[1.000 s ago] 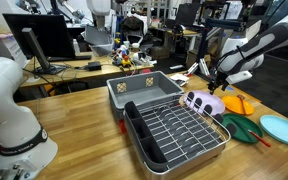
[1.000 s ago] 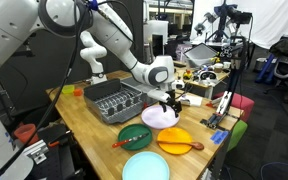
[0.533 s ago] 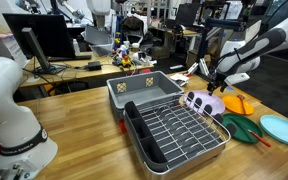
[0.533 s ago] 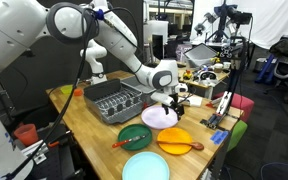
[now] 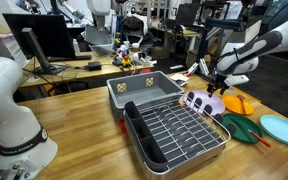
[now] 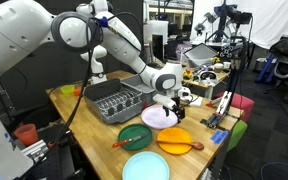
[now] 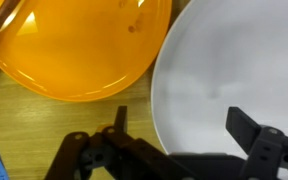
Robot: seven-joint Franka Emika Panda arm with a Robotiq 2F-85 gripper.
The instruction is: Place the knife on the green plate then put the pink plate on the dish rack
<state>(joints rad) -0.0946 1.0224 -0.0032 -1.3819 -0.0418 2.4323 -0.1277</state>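
Note:
The pink plate (image 5: pixel 202 102) lies flat on the wooden table next to the dish rack (image 5: pixel 176 132); it also shows in an exterior view (image 6: pixel 162 118) and looks pale in the wrist view (image 7: pixel 229 70). My gripper (image 7: pixel 182 125) is open and straddles the plate's rim, with one finger over the wood and one over the plate. It shows just above the plate in both exterior views (image 5: pixel 216 88) (image 6: pixel 169 103). The green plate (image 6: pixel 136 137) (image 5: pixel 242 128) lies nearby. The red-orange knife (image 6: pixel 117 143) lies at its edge.
An orange plate (image 6: pixel 177 140) (image 7: pixel 79 45) with a utensil on it lies beside the pink plate. A turquoise plate (image 6: pixel 146 166) lies near the table's edge. A grey tub (image 5: pixel 144 90) stands behind the rack. Cluttered desks stand beyond the table.
My gripper has come down a little towards the pink plate's rim, still open. The plates and the knife have not moved.

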